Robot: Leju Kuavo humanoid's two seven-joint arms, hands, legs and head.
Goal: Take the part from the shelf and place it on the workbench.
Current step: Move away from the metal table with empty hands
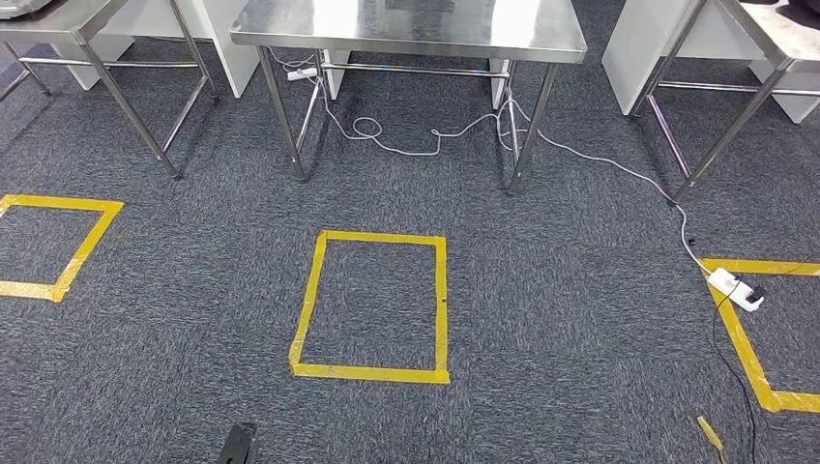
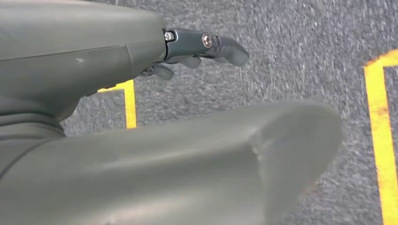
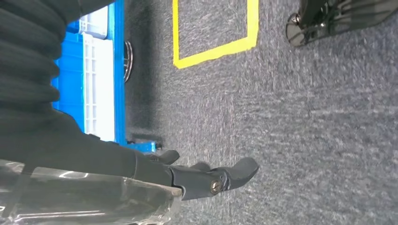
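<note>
Part: a dark, glossy shape under clear film (image 3: 84, 197) lies along the inside of the right hand (image 3: 155, 173), where the thumb would be, and this may be the part, though the wrist camera sits too close to be sure. The right arm hangs down over dark grey carpet (image 3: 305, 140), with the hand's dark fingers (image 3: 225, 176) stretched out almost straight and lying close together beyond the glossy shape. I cannot tell whether the hand actually grips the shape or whether it only rests against the palm. Past the arm stands a blue crate (image 3: 101, 70) with a white grid panel, and a yellow tape outline (image 3: 211, 51) is stuck to the carpet near it. The left hand (image 2: 94, 61) also hangs low above the carpet. Its dark fingers (image 2: 206, 47) curl slightly forward, well apart from the thick grey thumb (image 2: 187, 164), and nothing lies between them, so this hand is empty and loosely spread. In the head view, the workbench (image 1: 416, 29), a steel table on thin legs, stands straight ahead across the floor. Between the camera and the workbench a yellow tape square (image 1: 372, 371) marks the carpet. A white cable (image 1: 580, 150) trails from under the workbench to a white power strip (image 1: 735, 288) on the floor at the right. More steel tables stand to either side.
</note>
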